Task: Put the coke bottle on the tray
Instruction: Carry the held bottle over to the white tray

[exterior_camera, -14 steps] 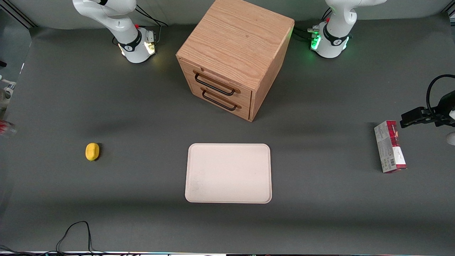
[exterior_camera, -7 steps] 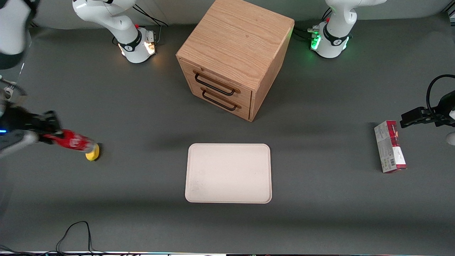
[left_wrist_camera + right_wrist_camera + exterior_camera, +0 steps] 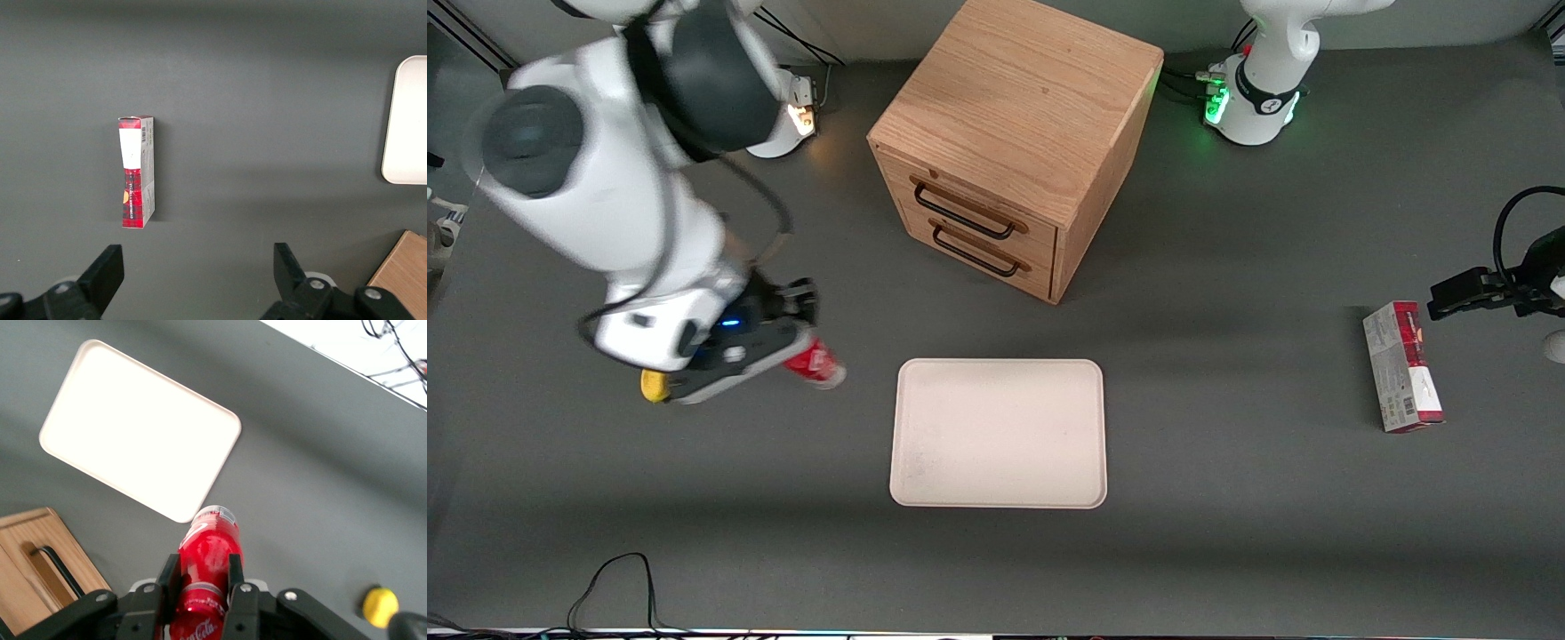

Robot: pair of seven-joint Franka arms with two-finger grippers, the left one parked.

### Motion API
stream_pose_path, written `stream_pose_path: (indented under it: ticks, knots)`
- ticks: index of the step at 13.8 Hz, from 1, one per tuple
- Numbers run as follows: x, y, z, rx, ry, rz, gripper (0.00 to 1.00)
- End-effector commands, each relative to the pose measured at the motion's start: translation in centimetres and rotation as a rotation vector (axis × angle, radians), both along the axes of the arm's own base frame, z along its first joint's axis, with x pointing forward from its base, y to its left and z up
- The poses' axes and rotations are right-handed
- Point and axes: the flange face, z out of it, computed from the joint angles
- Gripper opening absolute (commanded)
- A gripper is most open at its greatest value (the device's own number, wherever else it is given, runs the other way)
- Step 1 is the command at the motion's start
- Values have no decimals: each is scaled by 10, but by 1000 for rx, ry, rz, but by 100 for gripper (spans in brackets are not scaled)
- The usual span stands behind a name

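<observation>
One coke bottle [image 3: 815, 364] is clamped in the pincer [image 3: 199, 577], whose two fingers [image 3: 233, 568] press against the red body from either side; the clear base end juts out past the fingertips. The bottle is held tilted above the dark grey desk [image 3: 1227, 533], clear of its surface, near the tray's edge toward the working arm's end but not over the tray.

One tray [image 3: 998, 433], cream-white with rounded corners and a low rim, lies flat on the desk, nothing on it. It sits nearer to the front camera than the wooden drawer box.

One wooden box [image 3: 1009, 142] with two drawers stands upright; each drawer front carries one dark bar handle, two handles in all, both drawers shut.

One lemon [image 3: 653, 385] lies on the desk, partly hidden under the wrist; the right wrist view shows it almost whole [image 3: 380, 605], well apart from the tray.

One red-and-grey carton [image 3: 1401, 366] lies flat toward the parked arm's end of the desk, well apart from the tray.

One black cable [image 3: 618, 582] loops at the desk edge nearest the front camera.
</observation>
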Motion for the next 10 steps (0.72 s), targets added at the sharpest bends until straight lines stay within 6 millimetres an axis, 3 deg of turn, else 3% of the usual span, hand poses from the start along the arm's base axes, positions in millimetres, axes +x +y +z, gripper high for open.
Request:
stream_pose_path:
  ticks: [1, 3, 8, 10]
  knots:
    - [-1, 24, 6, -7, -63, -3, 0]
    - [1, 40, -1, 23, -92, 20, 0]
    - [45, 57, -110, -11, -101, 17, 0]
    - [62, 52, -153, -18, -102, 2, 0]
